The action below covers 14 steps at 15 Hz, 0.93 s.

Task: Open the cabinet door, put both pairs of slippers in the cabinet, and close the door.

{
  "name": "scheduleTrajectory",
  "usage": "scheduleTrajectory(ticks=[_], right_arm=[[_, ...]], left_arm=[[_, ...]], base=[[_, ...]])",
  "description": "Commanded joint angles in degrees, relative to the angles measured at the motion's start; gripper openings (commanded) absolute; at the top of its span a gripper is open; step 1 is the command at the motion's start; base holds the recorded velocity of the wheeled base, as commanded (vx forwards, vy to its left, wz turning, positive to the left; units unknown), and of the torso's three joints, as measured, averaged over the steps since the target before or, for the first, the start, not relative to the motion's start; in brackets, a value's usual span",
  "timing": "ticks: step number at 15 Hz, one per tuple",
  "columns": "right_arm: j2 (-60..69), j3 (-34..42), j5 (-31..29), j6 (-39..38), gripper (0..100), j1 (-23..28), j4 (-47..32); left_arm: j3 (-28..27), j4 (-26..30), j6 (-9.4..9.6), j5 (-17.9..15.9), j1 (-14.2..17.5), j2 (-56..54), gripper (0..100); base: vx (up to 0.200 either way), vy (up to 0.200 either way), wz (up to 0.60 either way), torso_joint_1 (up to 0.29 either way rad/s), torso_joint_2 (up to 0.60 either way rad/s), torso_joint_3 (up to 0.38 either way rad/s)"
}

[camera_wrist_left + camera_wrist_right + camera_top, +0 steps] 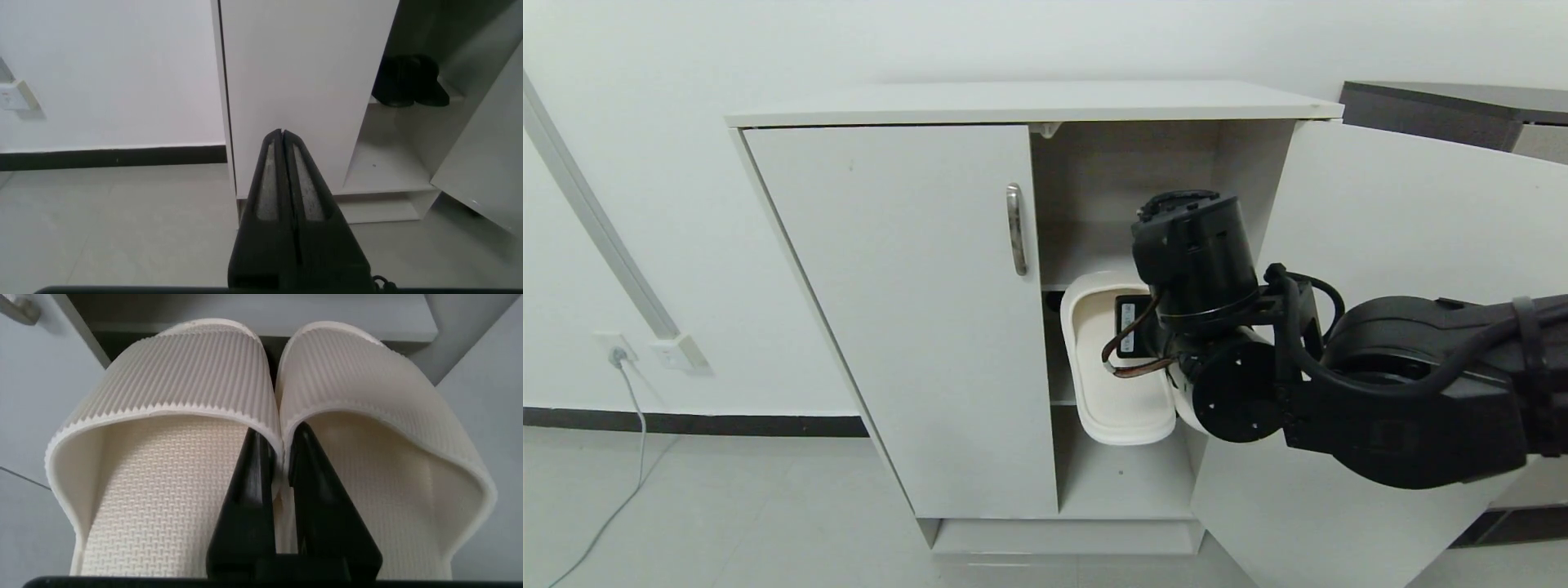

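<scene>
My right pincer (pixel 282 449) is drawn narrow on the cream slippers (pixel 163 400). Its fingers (pixel 253 482) pinch the inner strap edges where the two lie side by side, ribbed straps up and toes pointing away from my wrist. In the head view the pair hangs at the open right half of the cabinet (pixel 1029 100), tilted on end across the front of the middle compartment. I cannot tell how far inside it is. The right door (pixel 1388 245) stands swung wide, just behind my right arm. The left door (pixel 907 310) is shut, its handle (pixel 1015 229) upright along the inner edge.

My left pincer (pixel 283 143) is pressed shut on nothing. It hangs low over the floor (pixel 106 220), in front of the left door and apart from it. Past it, inside the cabinet, a dark pair (pixel 413 82) sits on the shelf (pixel 384 114) above the bottom compartment, toward the back.

On the wall (pixel 645 122) to the cabinet's left is a socket (pixel 614 347) with a cable running down to the floor
</scene>
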State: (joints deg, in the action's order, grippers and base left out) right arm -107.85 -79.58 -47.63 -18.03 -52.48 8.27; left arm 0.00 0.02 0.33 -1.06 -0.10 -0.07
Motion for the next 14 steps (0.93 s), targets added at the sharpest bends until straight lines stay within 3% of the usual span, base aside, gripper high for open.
scheduleTrajectory(ticks=[1,8,14], right_arm=[[0.10,-0.14,-0.01,0.19,0,0.01,0.08],[-0.26,-0.05,-0.01,0.28,0,0.01,0.17],[-3.95,-2.60,0.17,1.51,0,2.91,1.05]], left_arm=[[0.00,-0.02,0.02,0.01,0.01,0.07,0],[0.00,-0.02,0.02,0.01,0.01,0.07,0],[0.00,-0.02,-0.07,0.09,0.01,0.07,0]], base=[[0.200,0.000,0.00,-0.007,0.00,0.007],[0.200,0.000,0.00,0.004,0.00,0.006],[0.000,0.000,0.00,0.000,0.00,0.000]])
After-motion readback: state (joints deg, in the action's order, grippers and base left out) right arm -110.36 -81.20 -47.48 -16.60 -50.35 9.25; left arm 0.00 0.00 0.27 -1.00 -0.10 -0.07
